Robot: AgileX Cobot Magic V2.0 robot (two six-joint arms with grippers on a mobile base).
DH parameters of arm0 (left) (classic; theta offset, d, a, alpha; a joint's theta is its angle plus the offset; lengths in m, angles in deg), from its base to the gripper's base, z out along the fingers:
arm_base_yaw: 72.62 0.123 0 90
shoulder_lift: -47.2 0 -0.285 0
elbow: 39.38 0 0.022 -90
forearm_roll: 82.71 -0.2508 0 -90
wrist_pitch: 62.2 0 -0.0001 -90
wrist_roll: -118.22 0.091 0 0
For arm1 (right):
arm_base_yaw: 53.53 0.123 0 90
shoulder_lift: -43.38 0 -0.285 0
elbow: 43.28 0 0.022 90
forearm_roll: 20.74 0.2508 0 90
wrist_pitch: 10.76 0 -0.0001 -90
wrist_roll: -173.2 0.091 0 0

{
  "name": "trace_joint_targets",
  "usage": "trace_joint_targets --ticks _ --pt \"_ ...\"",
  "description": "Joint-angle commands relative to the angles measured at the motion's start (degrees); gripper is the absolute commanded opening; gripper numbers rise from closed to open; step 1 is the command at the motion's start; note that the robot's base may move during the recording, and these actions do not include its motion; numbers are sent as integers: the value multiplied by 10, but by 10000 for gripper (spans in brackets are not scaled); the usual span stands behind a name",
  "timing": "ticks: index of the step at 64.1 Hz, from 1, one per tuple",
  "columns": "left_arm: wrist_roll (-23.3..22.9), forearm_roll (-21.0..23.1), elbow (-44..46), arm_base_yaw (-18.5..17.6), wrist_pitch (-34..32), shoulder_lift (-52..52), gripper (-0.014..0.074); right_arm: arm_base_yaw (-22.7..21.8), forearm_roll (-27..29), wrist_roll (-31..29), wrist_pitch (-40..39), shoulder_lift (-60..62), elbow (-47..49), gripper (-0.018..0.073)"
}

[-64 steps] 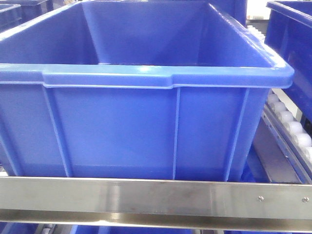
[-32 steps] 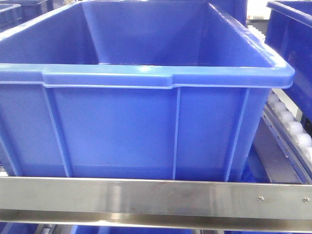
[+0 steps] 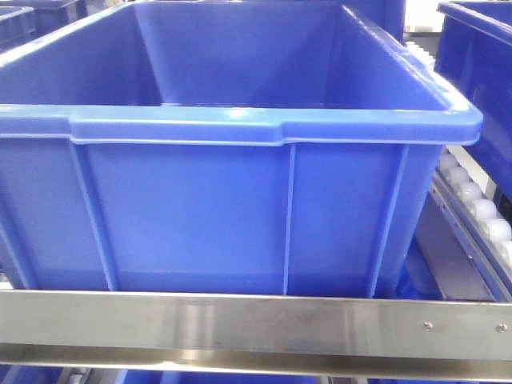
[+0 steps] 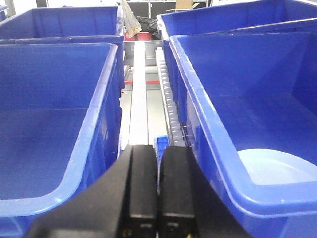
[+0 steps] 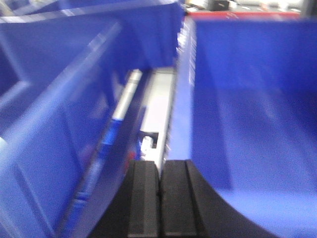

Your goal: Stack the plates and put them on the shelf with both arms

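Observation:
A pale bluish-white plate (image 4: 277, 166) lies on the floor of the blue crate (image 4: 257, 99) at the right of the left wrist view; only part of its rim and face shows. My left gripper (image 4: 158, 148) is shut with nothing in it, above the gap between two crates, left of the plate. In the blurred right wrist view my right gripper (image 5: 159, 163) is also shut and empty, over a gap between crates. The shelf shows as a brushed steel front rail (image 3: 256, 324) with white rollers (image 3: 480, 212). No plate or gripper shows in the front view.
A big blue crate (image 3: 224, 176) fills the front view on the shelf, another crate (image 3: 480, 72) to its right. In the left wrist view a second crate (image 4: 49, 124) stands at left, with a roller track (image 4: 168, 99) between.

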Motion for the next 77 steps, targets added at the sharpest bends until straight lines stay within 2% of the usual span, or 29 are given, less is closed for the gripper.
trace_joint_targets --ticks 1,6,13,77 --pt "-1 0 18 -1 -46 -6 80 -6 -4 -5 -57 29 -13 38" --pt "-1 0 18 -1 -46 -6 80 -6 -4 -5 -60 52 -43 38" --pt "-1 0 18 -1 -46 -7 80 -5 -4 -5 -106 49 -88 38" --pt "-1 0 18 -1 -46 -7 80 -5 -4 -4 -110 49 -85 38"
